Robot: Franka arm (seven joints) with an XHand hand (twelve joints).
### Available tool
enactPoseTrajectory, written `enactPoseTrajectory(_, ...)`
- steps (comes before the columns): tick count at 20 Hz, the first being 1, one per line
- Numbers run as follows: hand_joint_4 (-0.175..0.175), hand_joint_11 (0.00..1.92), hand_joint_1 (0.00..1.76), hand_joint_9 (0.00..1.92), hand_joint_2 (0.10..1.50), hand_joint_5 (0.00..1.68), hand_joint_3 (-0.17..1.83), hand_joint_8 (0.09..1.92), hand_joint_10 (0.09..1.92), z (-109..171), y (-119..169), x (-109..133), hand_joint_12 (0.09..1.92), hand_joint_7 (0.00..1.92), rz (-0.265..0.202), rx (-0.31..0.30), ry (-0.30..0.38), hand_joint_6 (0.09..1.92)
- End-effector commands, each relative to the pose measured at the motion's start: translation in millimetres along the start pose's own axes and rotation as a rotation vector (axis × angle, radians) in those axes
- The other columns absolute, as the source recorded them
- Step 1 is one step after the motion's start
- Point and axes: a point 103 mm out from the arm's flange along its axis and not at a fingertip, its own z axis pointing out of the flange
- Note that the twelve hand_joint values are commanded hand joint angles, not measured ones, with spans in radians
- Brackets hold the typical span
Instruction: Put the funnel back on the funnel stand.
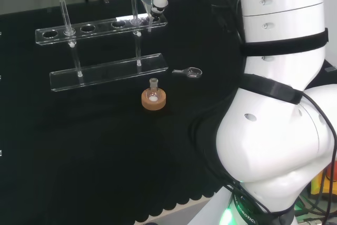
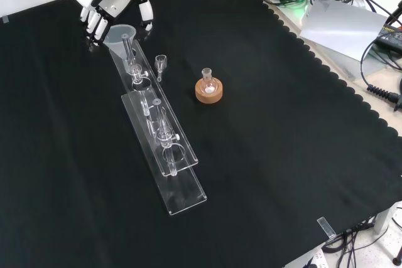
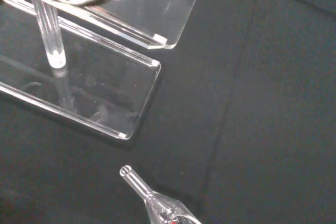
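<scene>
The clear glass funnel (image 2: pixel 121 32) stands upright at the far end of the clear acrylic funnel stand (image 2: pixel 164 155), its stem (image 3: pixel 50 30) hanging through the top shelf's end hole above the base plate. The black and white hand (image 2: pixel 107 5) hovers right over the funnel's cone. Its fingers (image 2: pixel 94 28) hang fairly straight on one side of the rim and its thumb (image 2: pixel 146 14) on the other, with a small gap at the thumb. In the head view the hand (image 1: pixel 156 1) sits above the funnel (image 1: pixel 150 21) at the right end of the stand (image 1: pixel 100 27).
A small flask on a cork ring (image 2: pixel 208 87) stands beside the stand, also seen in the head view (image 1: pixel 154 98). A small glass piece (image 2: pixel 160 62) lies on the cloth between the flask and the stand (image 3: pixel 157 205).
</scene>
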Motion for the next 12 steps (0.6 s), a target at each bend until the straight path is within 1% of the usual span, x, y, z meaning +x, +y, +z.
enactPoseTrajectory(1, -0.01, 0.32, 0.71, 0.42, 0.59, 0.18, 0.67, 0.66, 0.64, 1.0, -12.4, 4.9, 1.38, 0.09, -0.014, 0.003, 0.02, 0.09)
enactPoseTrajectory(6, -0.004, 0.27, 0.48, 0.27, 0.63, 0.12, 0.4, 0.64, 0.73, -8.7, -37.6, 9.6, 1.42, 0.01, -0.021, -0.076, 0.034, 0.09)
enactPoseTrajectory(10, -0.002, 0.26, 0.44, 0.22, 0.65, 0.11, 0.31, 0.61, 0.75, -20.3, -68.8, 14.7, 1.44, 0.0, -0.02, -0.16, 0.054, 0.09)
enactPoseTrajectory(12, -0.002, 0.27, 0.49, 0.21, 0.69, 0.13, 0.32, 0.62, 0.75, -25.4, -87.3, 16.5, 1.45, 0.01, -0.016, -0.193, 0.091, 0.09)
